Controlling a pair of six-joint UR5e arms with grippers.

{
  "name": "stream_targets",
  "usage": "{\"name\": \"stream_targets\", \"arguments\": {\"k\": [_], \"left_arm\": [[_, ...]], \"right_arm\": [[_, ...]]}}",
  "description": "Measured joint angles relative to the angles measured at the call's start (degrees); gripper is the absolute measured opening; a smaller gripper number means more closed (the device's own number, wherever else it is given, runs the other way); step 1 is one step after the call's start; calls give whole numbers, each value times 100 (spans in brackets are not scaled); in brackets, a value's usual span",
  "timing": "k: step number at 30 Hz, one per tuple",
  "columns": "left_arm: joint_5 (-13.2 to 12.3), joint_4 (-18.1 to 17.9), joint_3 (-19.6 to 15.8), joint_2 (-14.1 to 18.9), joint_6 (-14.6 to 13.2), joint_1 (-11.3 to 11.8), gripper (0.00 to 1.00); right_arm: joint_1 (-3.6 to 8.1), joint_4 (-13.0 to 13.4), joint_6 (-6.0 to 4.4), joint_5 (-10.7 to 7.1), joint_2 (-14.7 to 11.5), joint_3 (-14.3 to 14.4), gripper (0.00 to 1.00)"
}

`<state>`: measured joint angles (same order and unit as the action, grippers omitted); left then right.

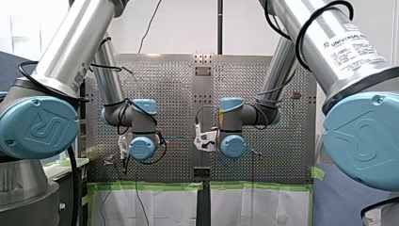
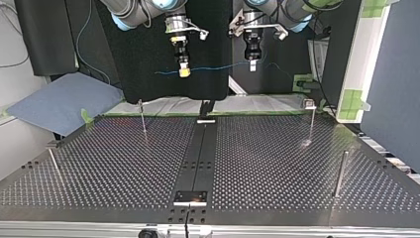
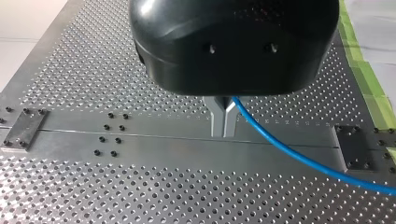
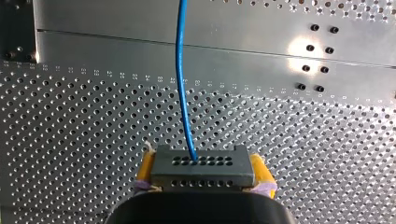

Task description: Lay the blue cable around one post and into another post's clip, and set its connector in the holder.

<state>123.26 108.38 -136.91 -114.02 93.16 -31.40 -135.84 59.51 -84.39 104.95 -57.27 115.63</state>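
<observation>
Now my right gripper point(image 4: 203, 171) is clamped on the cable point(image 4: 201, 163) and my left gripper point(image 3: 223, 122) pinches the cable point(image 3: 299, 156), both high over the table's point(image 2: 257, 123) edge by the arms, so this looks like the carrying step, and next the cable must go down around a post point(image 2: 142, 116).

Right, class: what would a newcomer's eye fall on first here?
The blue cable, stretched in mid-air high in the top view's middle. My right gripper clamps it between grey fingertips with yellow sides; my left gripper pinches the cable. Thin posts stand on the perforated table.
</observation>
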Motion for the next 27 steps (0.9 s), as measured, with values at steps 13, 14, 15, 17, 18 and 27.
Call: {"name": "stream_targets", "arguments": {"k": [13, 14, 15, 17, 18, 27], "left_arm": [[-203, 0, 134, -318, -84, 195, 2], [-208, 0, 136, -356, -85, 200, 2], [-213, 0, 138, -394, -86, 205, 2], [-217, 0, 139, -428, -87, 208, 2], [-218, 0, 139, -440, -88, 209, 2], [-220, 0, 141, -455, -88, 211, 2]], "right_arm": [[-197, -254, 25, 254, 254, -197, 0], [-207, -296, 25, 295, 296, -207, 0], [-214, -335, 26, 335, 336, -214, 0], [-223, -427, 26, 427, 426, -223, 0], [-225, -471, 26, 469, 463, -225, 0], [-229, -819, 27, 612, 560, -228, 0]]}}
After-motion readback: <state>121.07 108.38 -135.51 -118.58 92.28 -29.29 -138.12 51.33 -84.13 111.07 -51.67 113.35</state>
